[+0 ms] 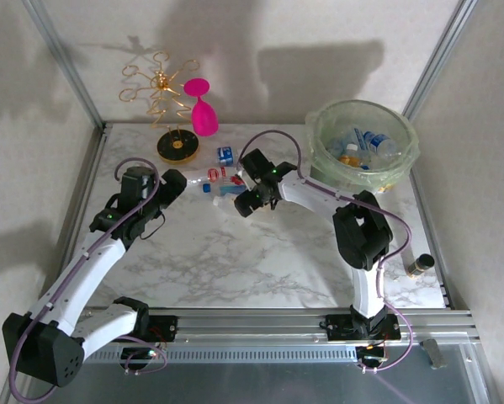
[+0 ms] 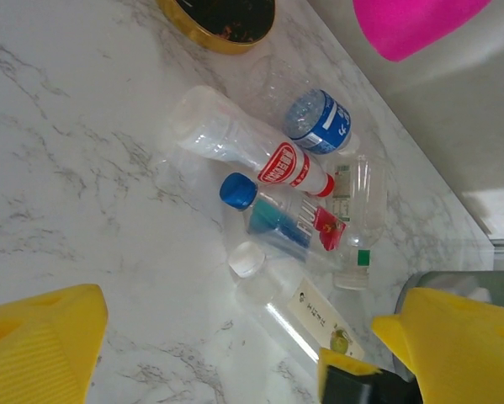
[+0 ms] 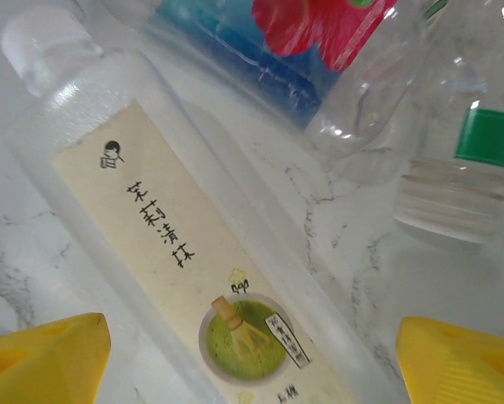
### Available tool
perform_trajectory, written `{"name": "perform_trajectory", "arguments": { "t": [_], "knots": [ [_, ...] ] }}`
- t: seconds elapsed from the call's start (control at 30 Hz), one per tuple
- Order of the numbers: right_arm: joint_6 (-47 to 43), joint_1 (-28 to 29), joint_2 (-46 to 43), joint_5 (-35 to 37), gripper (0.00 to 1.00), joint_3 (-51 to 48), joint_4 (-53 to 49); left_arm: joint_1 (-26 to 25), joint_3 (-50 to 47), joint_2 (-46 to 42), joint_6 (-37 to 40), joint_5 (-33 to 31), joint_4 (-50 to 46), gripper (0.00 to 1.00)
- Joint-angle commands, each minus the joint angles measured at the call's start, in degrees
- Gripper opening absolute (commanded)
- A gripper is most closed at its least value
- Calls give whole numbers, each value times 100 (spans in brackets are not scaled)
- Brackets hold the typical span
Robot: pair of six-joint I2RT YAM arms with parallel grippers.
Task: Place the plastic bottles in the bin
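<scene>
Several plastic bottles (image 1: 218, 177) lie in a cluster on the marble table. A white-capped bottle with a cream matcha label (image 3: 176, 244) lies flat between the wide-apart fingers of my right gripper (image 3: 252, 362), which is open and low over it. The same bottle (image 2: 294, 307) lies beside a blue-capped bottle (image 2: 277, 223), a red-labelled one (image 2: 243, 147), a blue-labelled one (image 2: 319, 122) and a clear green-labelled one (image 2: 358, 219). My left gripper (image 2: 243, 353) is open and empty, hovering left of the cluster. The bin (image 1: 403, 135) stands at the far right with several bottles inside. From above, the left gripper (image 1: 177, 183) and right gripper (image 1: 245, 202) flank the cluster.
A gold wire rack (image 1: 161, 93) on a round black base (image 1: 178, 148) and a pink wine glass (image 1: 203, 108) stand behind the cluster. Frame posts and walls close the table's back and sides. A small dark cylinder (image 1: 420, 266) lies at the right edge.
</scene>
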Motion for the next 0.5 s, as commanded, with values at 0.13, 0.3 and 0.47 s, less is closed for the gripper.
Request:
{"name": "perform_trajectory", "arguments": {
  "t": [0.13,0.3,0.47],
  "knots": [
    [86,104,444,-149,89,287,133,42,-22,-77,148,273,218,90],
    [-62,354,480,-326,86,157,207,44,-17,-107,208,294,205,90],
    [-53,470,553,-175,79,127,255,42,6,-138,216,299,212,90]
  ]
}}
